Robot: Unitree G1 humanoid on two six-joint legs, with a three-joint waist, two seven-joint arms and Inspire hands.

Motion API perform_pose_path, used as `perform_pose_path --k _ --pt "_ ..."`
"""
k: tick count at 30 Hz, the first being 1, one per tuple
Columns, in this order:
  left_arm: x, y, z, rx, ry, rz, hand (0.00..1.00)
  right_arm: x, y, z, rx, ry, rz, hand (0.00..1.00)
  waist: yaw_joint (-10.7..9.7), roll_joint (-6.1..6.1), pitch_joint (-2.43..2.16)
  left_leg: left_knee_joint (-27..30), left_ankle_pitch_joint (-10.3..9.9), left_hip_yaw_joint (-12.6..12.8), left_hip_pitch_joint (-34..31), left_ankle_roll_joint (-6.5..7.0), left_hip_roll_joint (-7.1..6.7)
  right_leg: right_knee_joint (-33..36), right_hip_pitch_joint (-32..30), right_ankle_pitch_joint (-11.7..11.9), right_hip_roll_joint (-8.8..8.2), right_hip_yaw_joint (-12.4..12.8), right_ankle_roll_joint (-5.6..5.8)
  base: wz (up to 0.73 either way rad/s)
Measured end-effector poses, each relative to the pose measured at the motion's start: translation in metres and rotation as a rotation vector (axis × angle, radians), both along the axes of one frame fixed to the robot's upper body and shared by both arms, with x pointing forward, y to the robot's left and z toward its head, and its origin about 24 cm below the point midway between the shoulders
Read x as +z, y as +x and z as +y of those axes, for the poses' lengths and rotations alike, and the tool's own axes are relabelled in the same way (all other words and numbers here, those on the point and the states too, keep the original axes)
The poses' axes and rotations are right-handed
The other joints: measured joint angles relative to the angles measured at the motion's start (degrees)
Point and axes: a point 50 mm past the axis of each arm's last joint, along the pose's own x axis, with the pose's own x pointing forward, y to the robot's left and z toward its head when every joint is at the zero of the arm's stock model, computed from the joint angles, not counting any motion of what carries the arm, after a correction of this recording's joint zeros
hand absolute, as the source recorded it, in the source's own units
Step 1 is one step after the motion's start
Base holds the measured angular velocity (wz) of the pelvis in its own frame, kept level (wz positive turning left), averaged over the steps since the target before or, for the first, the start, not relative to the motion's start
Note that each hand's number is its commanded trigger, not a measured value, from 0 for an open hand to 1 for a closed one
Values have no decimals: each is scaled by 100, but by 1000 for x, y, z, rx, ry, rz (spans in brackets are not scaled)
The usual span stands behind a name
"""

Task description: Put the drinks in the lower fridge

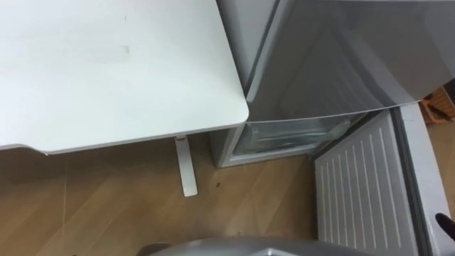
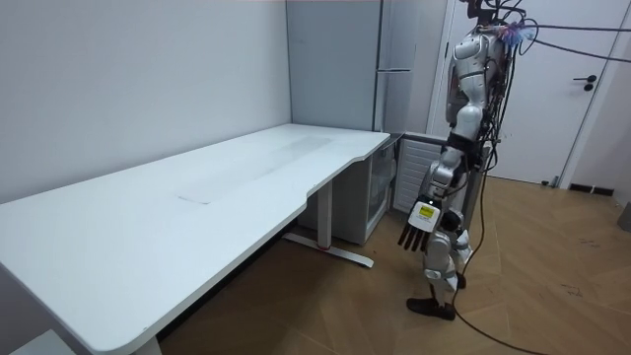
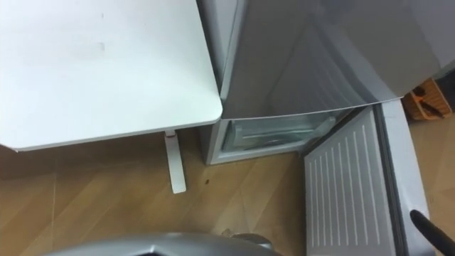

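The lower fridge (image 1: pixel 284 136) stands open just ahead of me, right of the desk, with clear shelves inside. Its door (image 1: pixel 362 186) is swung out toward me on the right, the ribbed white lining facing left. The upper fridge door (image 1: pixel 341 57) is closed. In the room view I stand upright facing the fridge (image 2: pixel 383 187). My left hand (image 2: pixel 418 229) hangs at my side with straight fingers, holding nothing. A dark tip of my right hand (image 1: pixel 446 223) shows at the lower right edge, beside the open door.
A large white desk (image 1: pixel 106 64) fills the left, its corner touching the fridge side. Its white leg and foot (image 1: pixel 185 168) rest on the wooden floor. An orange object (image 1: pixel 438 107) lies behind the fridge door at far right.
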Motion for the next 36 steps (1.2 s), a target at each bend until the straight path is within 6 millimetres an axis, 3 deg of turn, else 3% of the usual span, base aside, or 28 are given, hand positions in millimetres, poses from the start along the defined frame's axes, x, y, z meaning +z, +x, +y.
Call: perform_pose_path --k 5,8,13,16,21,28,36 --pt "-2 0 -3 -57 -7 39 0 -15 -5 18 85 113 38 0 101 62 7 37 0 -47 10 2 -3 23 4 2 -11 -11 -4 1" --pt "-5 5 -9 -95 -28 47 0 -29 -5 42 146 231 22 0 200 102 8 71 -2 -70 24 4 -4 24 14 2 -12 -15 -4 2" --pt "-8 15 -20 -118 -50 17 0 -46 28 85 270 414 -143 0 261 271 4 136 -12 -111 -29 21 -21 -82 27 -1 -12 -7 -3 1" --pt "-9 15 -23 -116 -56 13 0 -47 44 97 381 474 -191 0 337 348 -1 147 -8 -132 -19 27 -42 -81 36 -3 -21 -27 2 6" --pt "-10 23 -30 -154 -67 -9 0 -52 51 123 512 560 -217 0 439 370 -9 153 -4 -273 -22 19 -46 -170 144 -6 -2 -174 5 16" --pt "-11 41 -36 -226 -54 -48 0 -58 66 168 692 716 -244 0 715 440 39 148 -5 -321 -46 18 -60 -173 199 -5 -8 -180 5 0" --pt "-13 36 -41 -213 -74 -43 0 -49 104 175 798 709 -303 0 977 478 63 141 -3 -423 -40 22 -101 -176 248 -14 -21 -188 18 5"
